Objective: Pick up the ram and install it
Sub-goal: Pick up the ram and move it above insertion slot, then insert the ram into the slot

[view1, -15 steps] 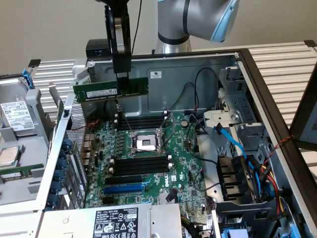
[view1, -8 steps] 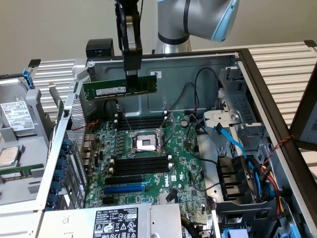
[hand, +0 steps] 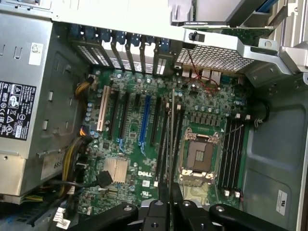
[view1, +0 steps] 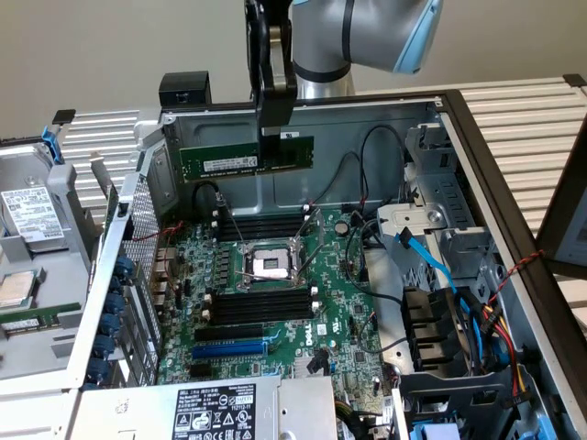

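While the arm (view1: 341, 37) hangs over the open computer case (view1: 481, 156), its hand (view1: 273, 139) is clamped on the ram (view1: 220, 161), held high above the motherboard (view1: 348, 323).

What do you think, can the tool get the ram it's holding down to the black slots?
Probably yes. The tool is shut on the ram above the motherboard, and the black slots look bare, nothing lying across them. The cables sit toward the exterior view's right.
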Available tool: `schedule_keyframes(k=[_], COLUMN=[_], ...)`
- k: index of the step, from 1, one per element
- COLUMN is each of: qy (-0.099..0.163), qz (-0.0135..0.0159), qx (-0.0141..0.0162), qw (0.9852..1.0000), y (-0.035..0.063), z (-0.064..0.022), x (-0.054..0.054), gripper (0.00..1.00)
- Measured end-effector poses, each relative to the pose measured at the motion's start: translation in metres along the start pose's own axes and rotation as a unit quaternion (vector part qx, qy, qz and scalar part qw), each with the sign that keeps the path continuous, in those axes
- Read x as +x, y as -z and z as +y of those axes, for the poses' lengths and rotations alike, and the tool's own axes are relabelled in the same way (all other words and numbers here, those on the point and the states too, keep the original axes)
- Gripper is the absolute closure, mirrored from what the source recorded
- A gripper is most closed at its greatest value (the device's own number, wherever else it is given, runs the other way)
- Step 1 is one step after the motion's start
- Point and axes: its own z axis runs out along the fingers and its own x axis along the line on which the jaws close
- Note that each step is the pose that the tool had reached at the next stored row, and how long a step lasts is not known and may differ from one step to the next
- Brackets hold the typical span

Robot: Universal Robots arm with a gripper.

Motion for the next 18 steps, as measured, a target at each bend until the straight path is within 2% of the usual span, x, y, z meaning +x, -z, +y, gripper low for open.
schedule_keyframes(k=[6, 14, 18], qy=[-0.005, -0.044, -0.053], qz=[-0.0004, -0.0024, -0.0029], qx=[0.0000, -0.0010, -0.0007], qw=[1.0000, 0.9990, 0.9986], y=[-0.0016, -0.0147, -0.0160], z=[-0.0005, -0.0013, -0.0016], x=[0.000, -0.001, -0.001], gripper=[0.87, 0.87, 0.87])
